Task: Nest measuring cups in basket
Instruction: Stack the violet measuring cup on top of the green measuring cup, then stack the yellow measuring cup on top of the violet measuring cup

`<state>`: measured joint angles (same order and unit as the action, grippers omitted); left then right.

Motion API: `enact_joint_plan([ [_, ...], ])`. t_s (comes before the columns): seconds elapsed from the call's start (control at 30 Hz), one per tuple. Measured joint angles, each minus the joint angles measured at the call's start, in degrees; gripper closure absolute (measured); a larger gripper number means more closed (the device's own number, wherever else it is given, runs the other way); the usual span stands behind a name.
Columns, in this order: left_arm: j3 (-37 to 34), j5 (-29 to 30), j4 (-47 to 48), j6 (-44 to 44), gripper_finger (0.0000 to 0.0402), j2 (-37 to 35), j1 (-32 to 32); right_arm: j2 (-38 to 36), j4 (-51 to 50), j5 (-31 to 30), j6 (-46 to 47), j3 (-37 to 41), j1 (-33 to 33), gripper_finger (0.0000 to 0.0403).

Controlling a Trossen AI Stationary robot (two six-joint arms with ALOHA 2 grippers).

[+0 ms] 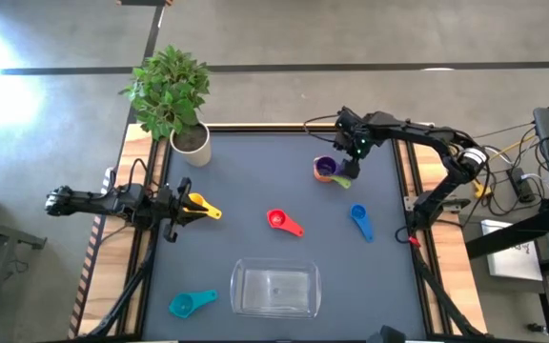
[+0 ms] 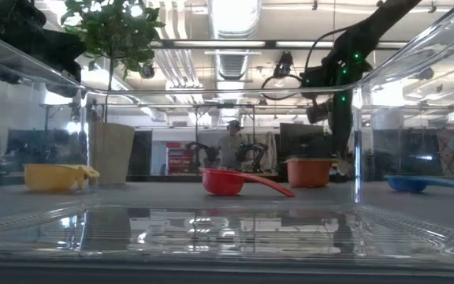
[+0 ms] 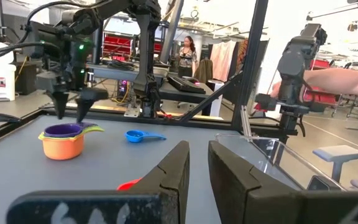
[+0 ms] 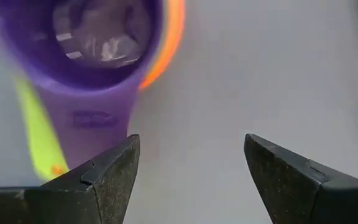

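The purple cup (image 4: pixel 104 37) sits nested in the orange cup (image 3: pixel 61 147), and a green handle (image 3: pixel 95 129) pokes out between them, near the table's far right. My right gripper (image 4: pixel 191 140) hovers open just above this stack (image 1: pixel 325 170), its fingers beside the purple handle without touching. The left gripper (image 3: pixel 197 149) hangs at the table's left over the yellow cup (image 1: pixel 201 207), fingers a narrow gap apart, holding nothing. The red cup (image 1: pixel 281 221), blue cup (image 1: pixel 360 220) and teal cup (image 1: pixel 190 303) lie on the table. The clear basket (image 1: pixel 274 289) stands at the near edge.
A white pot with a green plant (image 1: pixel 191 143) stands at the far left corner. A raised black rim (image 1: pixel 255 127) frames the dark table. Beyond the table a person (image 3: pixel 187 53) stands, and a person's arm (image 3: pixel 344 79) shows at the right.
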<state>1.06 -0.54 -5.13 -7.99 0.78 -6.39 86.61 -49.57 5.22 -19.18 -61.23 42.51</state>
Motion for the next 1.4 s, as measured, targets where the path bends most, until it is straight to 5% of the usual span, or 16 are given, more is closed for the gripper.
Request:
enact_joint_plan([
  [0.3,-0.01,0.0,0.01,-0.02,0.0361,-0.01,0.0,-8.05,-4.61,2.77,2.01,0.02,-2.13,0.0115],
  [0.53,-0.02,0.0,0.02,-0.02,0.0361,0.0,0.0,-22.41,1.54,26.31,11.88,2.32,-5.2,0.0137],
  [0.7,0.0,0.0,0.0,-0.02,0.0361,0.0,0.0,-34.88,15.35,26.12,20.23,8.88,-14.03,0.0159],
  [0.83,0.0,0.0,0.01,-0.01,0.0361,-0.01,0.0,-42.85,25.85,18.83,24.93,13.73,-21.32,0.0171],
  [1.07,0.0,0.0,0.0,0.4,0.0361,-0.02,0.0,-47.28,33.19,9.27,25.25,17.68,-27.03,0.0174],
  [1.27,0.0,1.33,0.0,23.81,0.0361,0.0,0.04,-45.09,34.03,9.28,25.11,17.68,-27.03,0.0174],
  [1.4,0.0,1.55,-0.36,29.44,0.0361,0.0,0.07,-43.73,34.57,9.75,24.52,17.67,-27.03,0.0174],
])
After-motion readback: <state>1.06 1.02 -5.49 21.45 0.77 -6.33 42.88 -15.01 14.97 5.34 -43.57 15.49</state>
